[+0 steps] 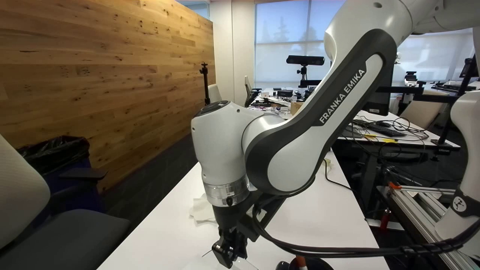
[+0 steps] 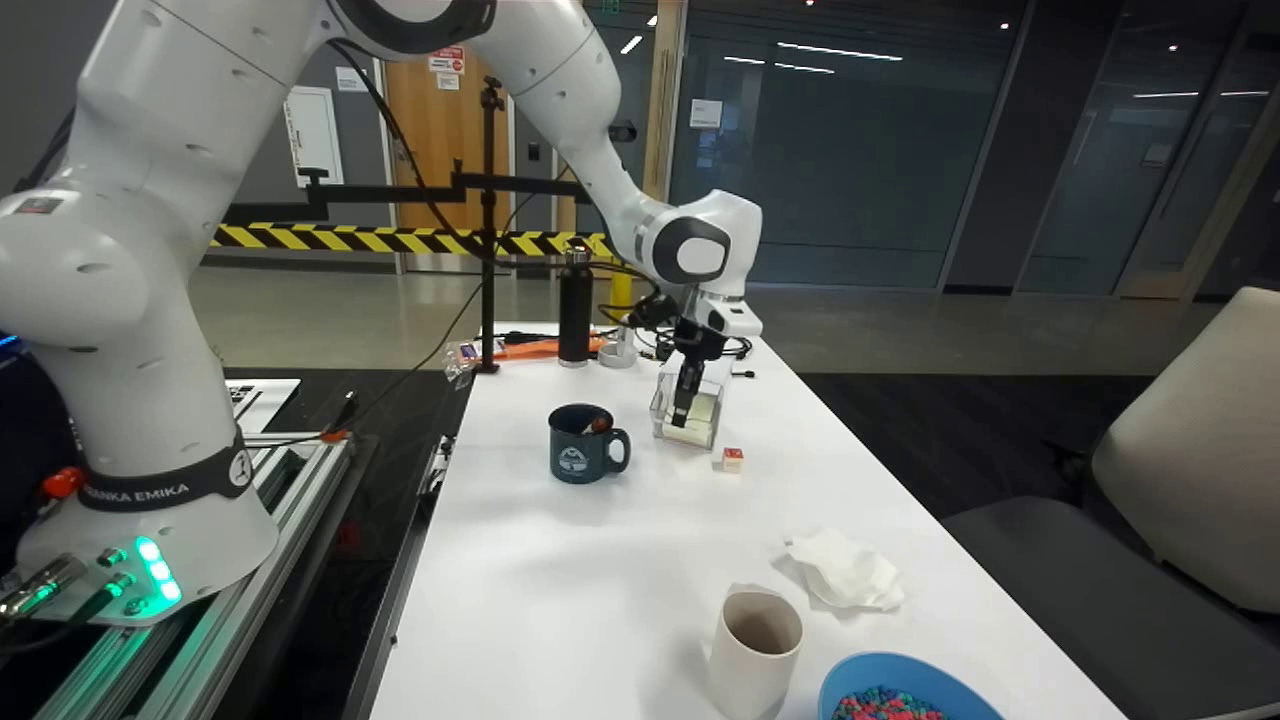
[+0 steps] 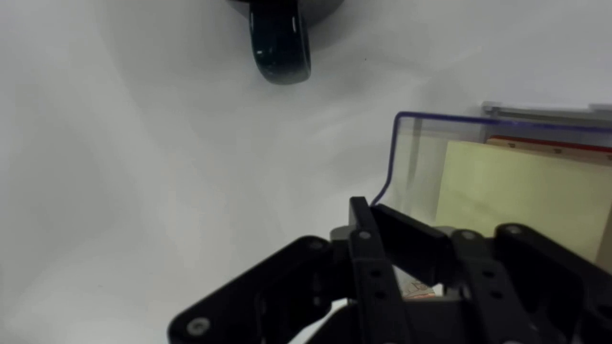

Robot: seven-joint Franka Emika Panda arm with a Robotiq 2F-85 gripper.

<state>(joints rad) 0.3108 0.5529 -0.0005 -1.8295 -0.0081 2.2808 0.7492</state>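
Note:
My gripper (image 3: 368, 204) points down over the white table, its fingertips drawn together at the purple-edged rim of a clear box (image 3: 394, 153). The rim runs in between the fingertips, so it appears pinched. The box holds pale yellow paper (image 3: 521, 196) and a red-edged item behind it. In an exterior view the gripper (image 2: 682, 418) is at the clear box (image 2: 661, 412); whether the box is lifted is unclear. A small red-topped cube (image 2: 732, 460) lies beside it. A dark green mug (image 2: 572, 455) stands nearby; its handle (image 3: 282, 52) shows in the wrist view.
Crumpled white paper (image 2: 845, 568), a beige cup (image 2: 755, 655) and a blue bowl (image 2: 900, 670) with small coloured pieces are on the table. A black bottle (image 2: 575, 305), a camera stand (image 2: 488, 230) and cables are at the far end. An office chair (image 1: 63, 225) stands alongside.

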